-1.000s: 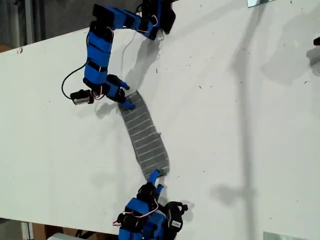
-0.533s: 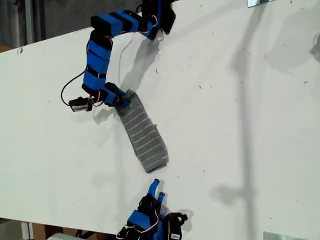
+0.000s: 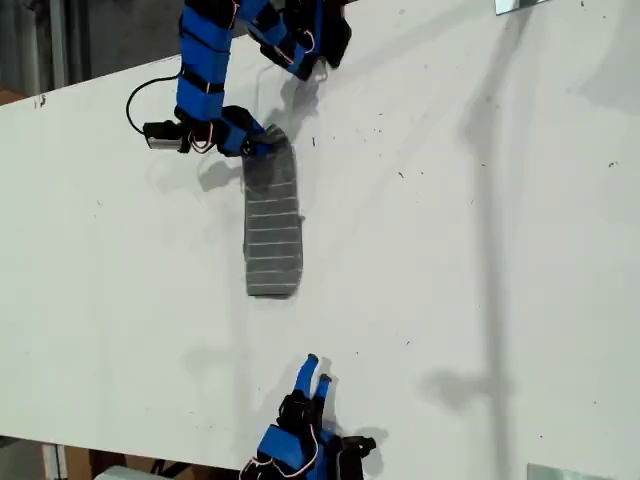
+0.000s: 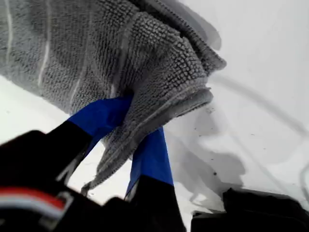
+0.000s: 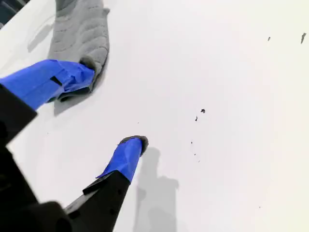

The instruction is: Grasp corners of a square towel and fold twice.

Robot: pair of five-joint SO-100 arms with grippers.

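One towel (image 3: 273, 228), a dark grey nubbly cloth with thin pale stripes, lies folded into a long narrow strip on the smooth white bench (image 3: 480, 250), towards eleven o'clock in the exterior view. The first hand (image 4: 128, 128) is clamped on the strip's bunched far end. The second hand (image 5: 99, 108) stands spread and empty at the bench's six o'clock edge, apart from the cloth.

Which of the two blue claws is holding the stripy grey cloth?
My first gripper, near the exterior view's top, is pinching the towel. My second gripper, near that view's bottom, is open, empty and apart from the cloth.
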